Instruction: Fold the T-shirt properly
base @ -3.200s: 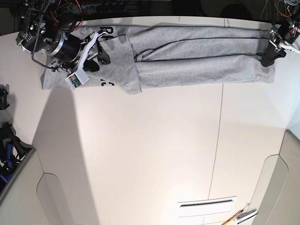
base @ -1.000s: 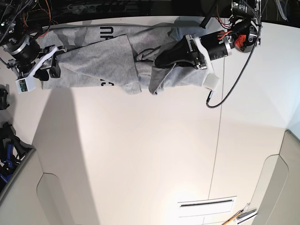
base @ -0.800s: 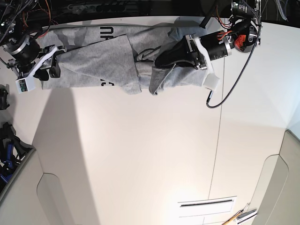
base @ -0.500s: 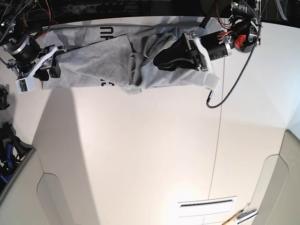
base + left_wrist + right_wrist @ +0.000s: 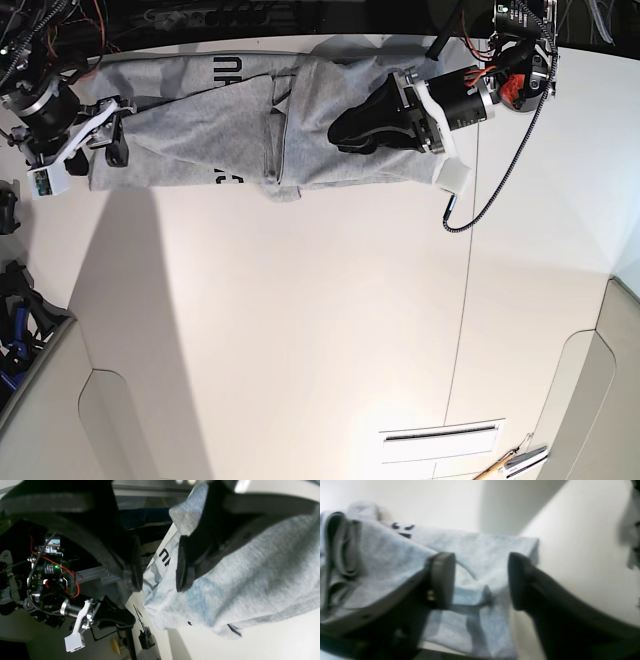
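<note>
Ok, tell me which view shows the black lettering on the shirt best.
The left wrist view: the lettering is sharp and close, on the shirt beside the left hand. The base view shows the letters small and partly covered by a fold. The right wrist view gives only blurred marks.

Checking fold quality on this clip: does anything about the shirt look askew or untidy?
Yes. The T-shirt lies as a long band along the table's far edge; the folded-over half overlaps unevenly, with a small flap poking out below at the seam and printed letters peeking out.

The white table (image 5: 300, 330) carries the folded grey T-shirt (image 5: 300, 140) along its far edge.
</note>
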